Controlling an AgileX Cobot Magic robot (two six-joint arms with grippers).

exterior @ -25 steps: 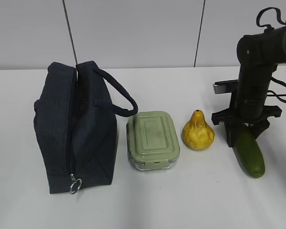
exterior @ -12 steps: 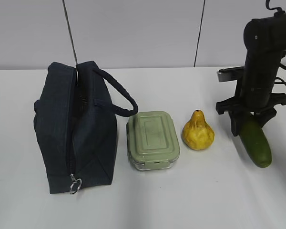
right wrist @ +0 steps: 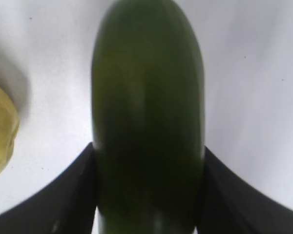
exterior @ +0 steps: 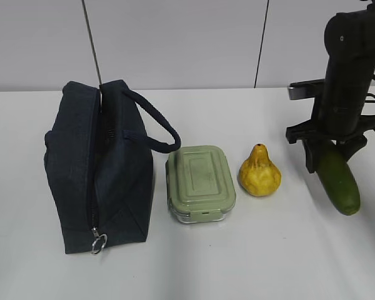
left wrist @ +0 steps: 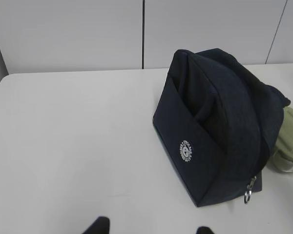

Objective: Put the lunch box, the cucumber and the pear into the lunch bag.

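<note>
now, entries for this moment, exterior view unless noted.
change: right gripper with the cucumber sits higher and further right than a second ago; the cucumber's low end has drifted right with it. bag, box and pear lie as before.
right gripper: clamped on the cucumber's upper part, one black finger on each flank in the right wrist view; arm stands near vertical above it.
cucumber: at the far right, well apart from the bag. long axis steeply tilted, top end between the fingers, rounded free end pointing down and a bit right, toward the camera. whether the tip touches the table i cannot tell.
left gripper: only two dark fingertips at the bottom edge of the left wrist view, a wide gap between them, nothing in it; spread apart over bare table.
bag: left side, on its side, zipper running front to back, ring pull at the near end, handle looping toward the box.
box: just right of the bag, lid up.
pear: just right of the box, neck up.
</note>
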